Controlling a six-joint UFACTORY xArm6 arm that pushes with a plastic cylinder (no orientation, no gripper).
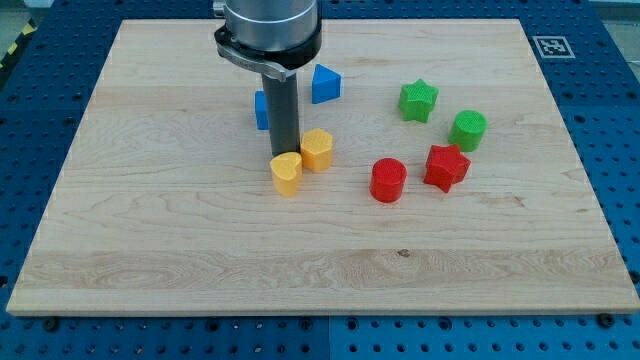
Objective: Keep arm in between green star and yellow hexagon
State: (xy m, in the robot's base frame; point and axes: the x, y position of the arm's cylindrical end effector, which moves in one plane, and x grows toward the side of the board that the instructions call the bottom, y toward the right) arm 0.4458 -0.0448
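Observation:
The green star [418, 100] lies at the view's upper right. The yellow hexagon [318, 149] lies near the board's middle. My tip [285, 155] is at the hexagon's left, close against it, and just behind a second yellow block, perhaps a heart [287, 174], whose top hides the very end of the rod. The tip is well to the left of the green star, with the hexagon lying between them.
A blue block [325, 83] lies above the hexagon and another blue block [261, 110] is partly hidden behind the rod. A green cylinder [467, 129], a red star [446, 166] and a red cylinder [388, 180] sit at the right on the wooden board [150, 250].

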